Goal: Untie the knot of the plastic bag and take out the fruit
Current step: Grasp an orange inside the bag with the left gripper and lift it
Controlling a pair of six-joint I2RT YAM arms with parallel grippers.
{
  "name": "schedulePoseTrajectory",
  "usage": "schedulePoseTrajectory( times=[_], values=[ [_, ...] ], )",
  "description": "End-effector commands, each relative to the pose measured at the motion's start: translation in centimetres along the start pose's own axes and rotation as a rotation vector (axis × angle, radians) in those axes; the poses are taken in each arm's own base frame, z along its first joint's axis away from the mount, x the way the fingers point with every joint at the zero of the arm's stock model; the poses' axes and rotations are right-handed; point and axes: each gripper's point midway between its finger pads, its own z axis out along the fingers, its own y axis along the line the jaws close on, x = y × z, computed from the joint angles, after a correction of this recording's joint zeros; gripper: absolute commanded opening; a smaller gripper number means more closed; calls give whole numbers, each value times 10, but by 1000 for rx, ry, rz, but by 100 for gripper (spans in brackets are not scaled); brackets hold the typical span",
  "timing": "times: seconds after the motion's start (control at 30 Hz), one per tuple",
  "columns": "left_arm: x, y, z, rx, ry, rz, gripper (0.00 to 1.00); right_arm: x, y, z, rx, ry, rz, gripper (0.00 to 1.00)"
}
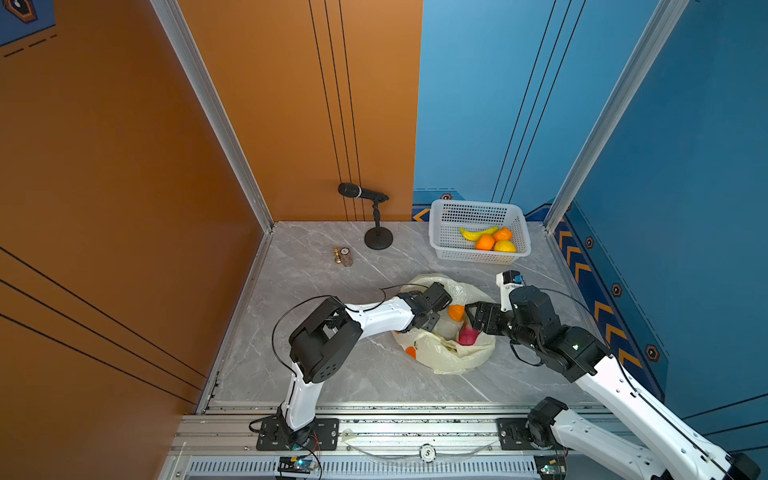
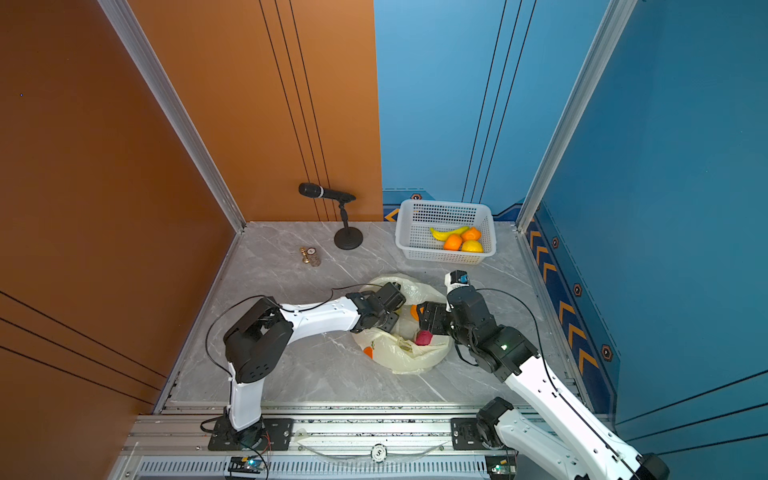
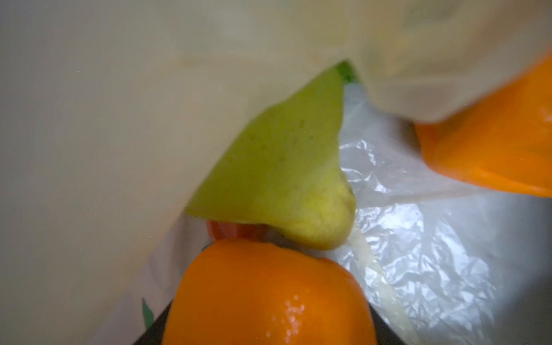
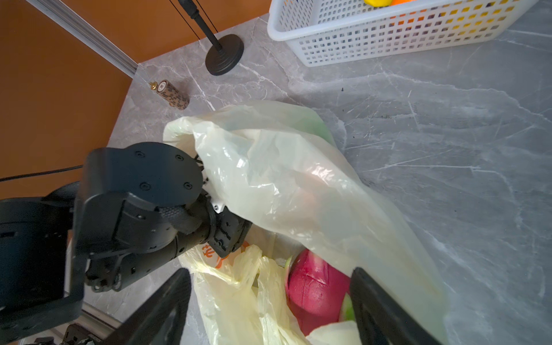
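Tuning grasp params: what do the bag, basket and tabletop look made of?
Bag: thin plastic film, translucent pale yellow and glossy. It crinkles, and fruit shows through it.
Basket: looks like rigid moulded plastic, white and fairly matte, with a grid of square holes.
Tabletop: grey marble pattern with white veins, smooth with a low sheen. Can't tell whether it is real stone or laminate.

Cam layout: two overhead stereo eyes plus two wrist cams.
Both top views: high above the near edge, looking down and toward the far side, whole grey marble-look tabletop [image 1: 374, 382] in frame, near-identical coverage. Left wrist: inside the thin pale-yellow crinkly plastic bag [image 3: 89, 149], point-blank, blurry. Right wrist: close over that bag from the right, facing far-left; shares the white perforated plastic basket [image 4: 388, 44] and black round-based microphone stand [image 4: 224, 53] with the top views.
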Motion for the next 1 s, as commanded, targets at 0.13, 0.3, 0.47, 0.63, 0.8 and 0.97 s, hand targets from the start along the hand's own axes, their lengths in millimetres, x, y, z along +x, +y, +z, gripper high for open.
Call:
schedulePoseTrajectory(
  times=[0.13, 0.3, 0.47, 0.63, 0.8, 0.97],
  values=[
    [-11, -7, -31, 98, -67, -3, 53, -15, 2, 11, 41, -27, 29, 84],
    [-23, -14, -52, 172, -146, 31, 49, -22, 4, 22, 60, -22, 32, 84],
    [-36, -31, -78, 295, -272, 90, 46, -40, 1, 30, 95, -35, 23, 84],
    [-46, -38, -104, 355, -398, 138, 45, -47, -3, 42, 114, -16, 28, 84],
    [-47, -42, -123, 398, -495, 171, 44, -44, -1, 48, 98, 34, 35, 84],
    [-57, -49, -149, 451, -624, 207, 44, -52, 5, 26, 37, -17, 49, 88]
  ],
)
